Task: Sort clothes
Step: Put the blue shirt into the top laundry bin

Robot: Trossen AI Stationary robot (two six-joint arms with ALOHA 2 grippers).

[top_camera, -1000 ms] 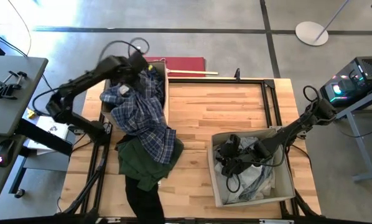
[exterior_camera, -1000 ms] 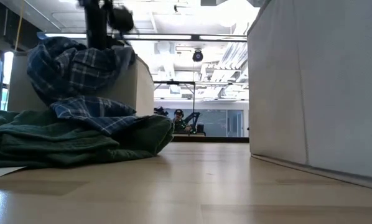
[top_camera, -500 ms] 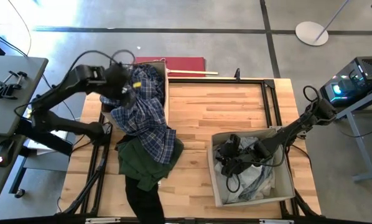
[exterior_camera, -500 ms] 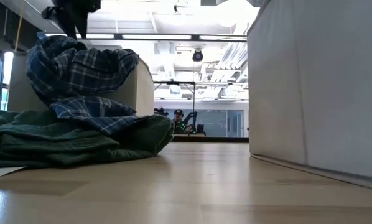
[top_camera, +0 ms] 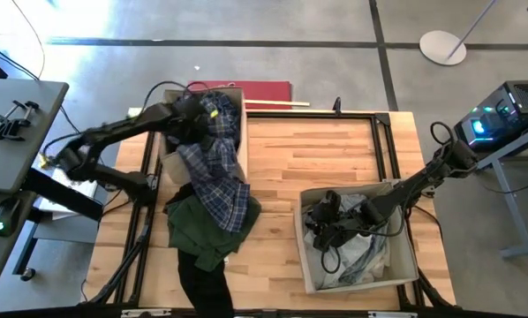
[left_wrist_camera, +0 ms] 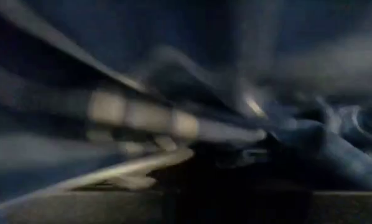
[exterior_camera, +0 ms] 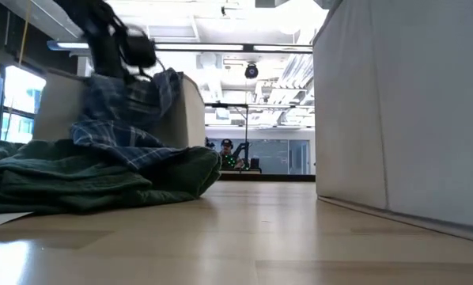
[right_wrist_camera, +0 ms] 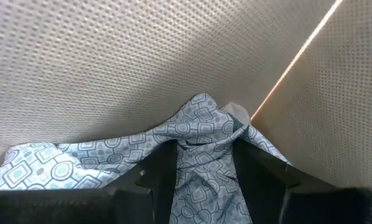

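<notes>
A blue-and-white plaid shirt hangs out of the left beige box and lies over a dark green garment on the table. A black garment lies at the near edge. My left gripper is down on the shirt's upper part inside that box, and its wrist view is only blur. My right gripper is inside the right beige box among white and pale grey clothes. It is part open on a pale patterned cloth. My right gripper has a bunched fold of the pale patterned cloth between its two fingers. It comes slanting down into the box. The cloth spreads out from the fold and lies against the box's beige wall, not lifted.
Bare wood lies between the two boxes. In the low view the right box's wall fills the right side and the green garment lies at the left. Desks and equipment stand beyond both table sides.
My left gripper swung up and toward the table's left edge, then dropped back down onto the plaid shirt in the left box. The shirt's heaped upper part now sits lower in the box. Its lower part still lies on the green garment.
</notes>
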